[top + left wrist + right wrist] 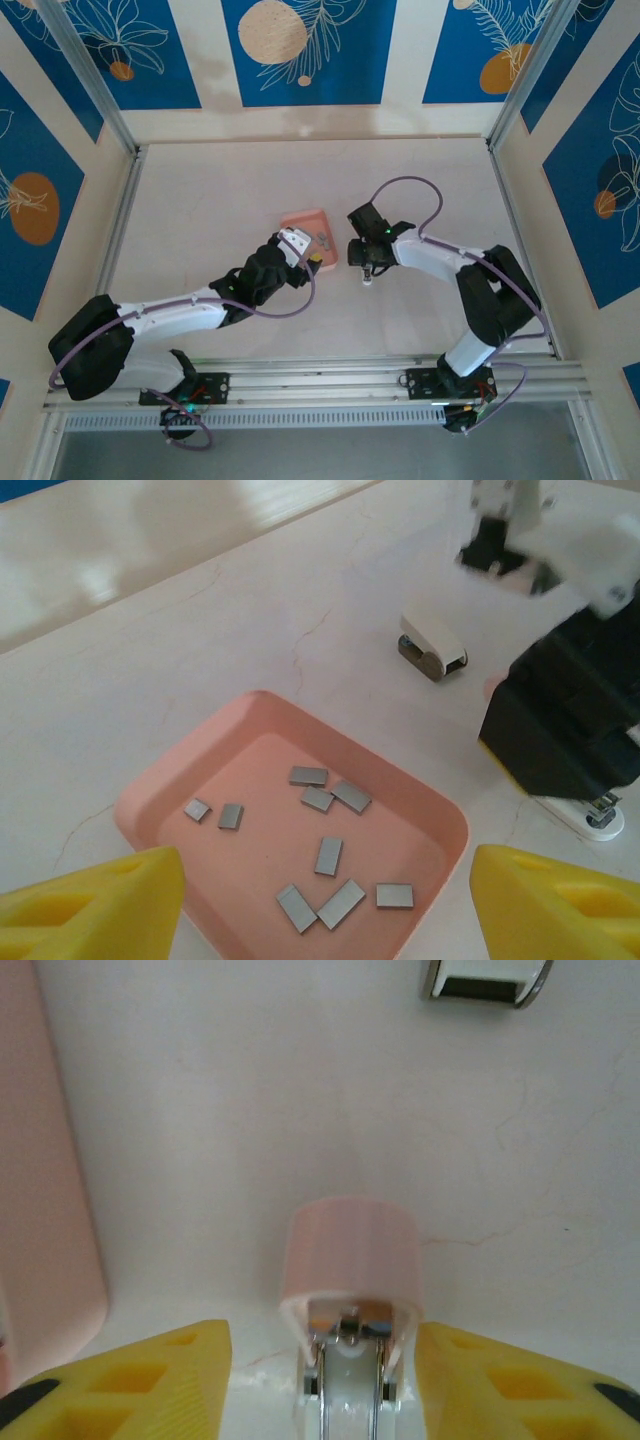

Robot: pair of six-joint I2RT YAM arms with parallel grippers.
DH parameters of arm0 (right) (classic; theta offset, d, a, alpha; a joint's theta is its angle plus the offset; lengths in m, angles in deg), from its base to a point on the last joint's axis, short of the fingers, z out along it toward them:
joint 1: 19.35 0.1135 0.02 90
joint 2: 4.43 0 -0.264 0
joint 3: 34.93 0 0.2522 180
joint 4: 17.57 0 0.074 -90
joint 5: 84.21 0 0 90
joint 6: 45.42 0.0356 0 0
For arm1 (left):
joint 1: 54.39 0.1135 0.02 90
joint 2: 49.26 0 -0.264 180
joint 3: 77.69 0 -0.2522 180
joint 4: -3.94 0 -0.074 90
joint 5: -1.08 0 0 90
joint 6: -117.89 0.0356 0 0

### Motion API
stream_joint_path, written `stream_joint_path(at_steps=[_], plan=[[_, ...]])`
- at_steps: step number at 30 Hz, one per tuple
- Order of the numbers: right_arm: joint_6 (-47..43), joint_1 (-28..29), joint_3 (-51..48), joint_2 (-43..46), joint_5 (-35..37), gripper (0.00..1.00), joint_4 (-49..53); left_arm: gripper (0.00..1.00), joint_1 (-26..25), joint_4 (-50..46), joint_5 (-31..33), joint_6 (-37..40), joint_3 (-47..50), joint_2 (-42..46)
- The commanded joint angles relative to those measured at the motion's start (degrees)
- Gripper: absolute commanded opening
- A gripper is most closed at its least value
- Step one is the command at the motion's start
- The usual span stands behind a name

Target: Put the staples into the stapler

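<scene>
Above the tray of staples, left gripper spread; right gripper spread astride stapler.

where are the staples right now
The staples lie scattered on the floor of the salmon-pink tray, near table centre in the top view, just left of the stapler.

Dull grey metal staples, smooth matt pink plastic tray, glossy marbled table
</scene>
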Motion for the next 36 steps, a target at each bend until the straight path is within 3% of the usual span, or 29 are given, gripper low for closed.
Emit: stream_joint_path(at_steps=[1,6,14,17,21,36], plan=[[-1.3,-1.8,4.1,4.9,0.6,0.56,3.8,0.76,0.5,1.0,1.0,-0.2,1.0,0.9],[-3.7,-7.0,10.2,1.5,-2.7,0.63,5.8,0.76,1.9,0.7,-0.3,-2.1,1.4,1.4],[-12.5,-12.1,23.8,-12.9,-5.7,0.75,11.6,0.76,3.8,-0.1,-1.5,-3.2,2.4,2.1],[-13.0,-14.7,27.6,-17.2,-10.3,0.76,13.6,0.77,4.8,-0.1,-1.9,-3.3,3.0,2.6],[-13.8,-15.6,30.8,-21.2,-9.6,0.75,13.7,0.77,5.9,-0.1,-2.7,-3.8,3.2,2.5],[-15.1,-15.9,36.3,-29.4,-9.0,0.39,12.2,0.76,7.4,-0.1,-3.8,-4.3,3.1,1.8]])
